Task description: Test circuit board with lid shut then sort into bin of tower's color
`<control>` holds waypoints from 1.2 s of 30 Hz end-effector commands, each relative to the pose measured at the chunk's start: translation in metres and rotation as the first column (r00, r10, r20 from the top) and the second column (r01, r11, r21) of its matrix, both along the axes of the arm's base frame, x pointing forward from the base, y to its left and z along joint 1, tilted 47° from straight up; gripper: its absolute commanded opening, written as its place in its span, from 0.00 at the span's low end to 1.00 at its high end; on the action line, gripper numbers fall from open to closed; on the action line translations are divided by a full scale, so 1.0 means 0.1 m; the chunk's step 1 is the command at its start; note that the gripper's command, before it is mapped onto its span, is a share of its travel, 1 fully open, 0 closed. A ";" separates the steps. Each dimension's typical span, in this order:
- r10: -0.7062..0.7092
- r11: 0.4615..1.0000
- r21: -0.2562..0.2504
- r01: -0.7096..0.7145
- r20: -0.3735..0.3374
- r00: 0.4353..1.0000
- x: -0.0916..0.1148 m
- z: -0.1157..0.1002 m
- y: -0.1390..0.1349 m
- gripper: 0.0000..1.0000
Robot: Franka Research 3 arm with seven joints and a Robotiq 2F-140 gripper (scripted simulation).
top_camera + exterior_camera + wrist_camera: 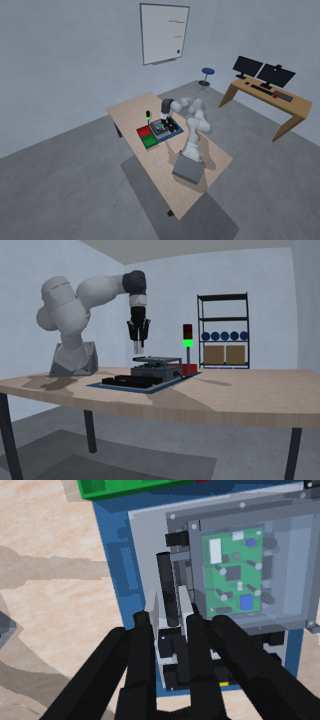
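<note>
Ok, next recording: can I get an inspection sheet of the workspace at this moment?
Surface: wooden table carrying a blue mat.
Job's things: board lies under the lowered lid in the tester; tower shows green; tray beside the tester; red bin and green bin, nothing seen inside.
Clutter: nothing seen.
Grippers: gripper nearly shut, holding nothing, above the lid's handle.
Cables: black cable at the tester's side.
Surroundings: shelf rack, whiteboard, stool, desk with monitors.
</note>
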State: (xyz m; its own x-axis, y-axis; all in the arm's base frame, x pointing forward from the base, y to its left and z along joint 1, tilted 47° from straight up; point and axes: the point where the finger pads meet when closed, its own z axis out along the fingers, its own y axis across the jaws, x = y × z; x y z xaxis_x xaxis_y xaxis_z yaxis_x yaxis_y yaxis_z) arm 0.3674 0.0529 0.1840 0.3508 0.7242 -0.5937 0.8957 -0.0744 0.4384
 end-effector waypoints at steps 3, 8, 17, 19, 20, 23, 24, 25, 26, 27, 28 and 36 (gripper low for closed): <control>0.006 1.000 0.003 -0.006 -0.002 1.000 0.03 -0.06 -0.03 0.16; 0.006 1.000 0.003 -0.006 -0.002 1.000 0.03 -0.07 -0.05 0.16; 0.006 1.000 0.003 -0.006 -0.002 1.000 0.03 -0.07 -0.05 0.16; 0.006 1.000 0.003 -0.006 -0.002 1.000 0.03 -0.07 -0.05 0.16; 0.006 1.000 0.003 -0.006 -0.002 1.000 0.03 -0.07 -0.05 0.16; 0.006 1.000 0.003 -0.006 -0.002 1.000 0.03 -0.07 -0.05 0.16; 0.006 1.000 0.003 -0.006 -0.002 1.000 0.03 -0.07 -0.05 0.16; 0.006 1.000 0.003 -0.006 -0.002 1.000 0.03 -0.07 -0.05 0.16; 0.006 1.000 0.003 -0.006 -0.002 1.000 0.03 -0.07 -0.05 0.16; 0.006 1.000 0.003 -0.006 -0.002 1.000 0.03 -0.07 -0.05 0.16; 0.006 1.000 0.003 -0.006 -0.002 1.000 0.03 -0.07 -0.05 0.16; 0.006 1.000 0.003 -0.006 -0.002 1.000 0.05 -0.12 -0.09 0.16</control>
State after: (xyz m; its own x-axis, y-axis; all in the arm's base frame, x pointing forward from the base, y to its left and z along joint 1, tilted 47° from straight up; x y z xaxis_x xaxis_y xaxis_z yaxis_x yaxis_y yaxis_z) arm 0.3712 0.0453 0.1753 0.3507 0.7250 -0.5927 0.8953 -0.0739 0.4393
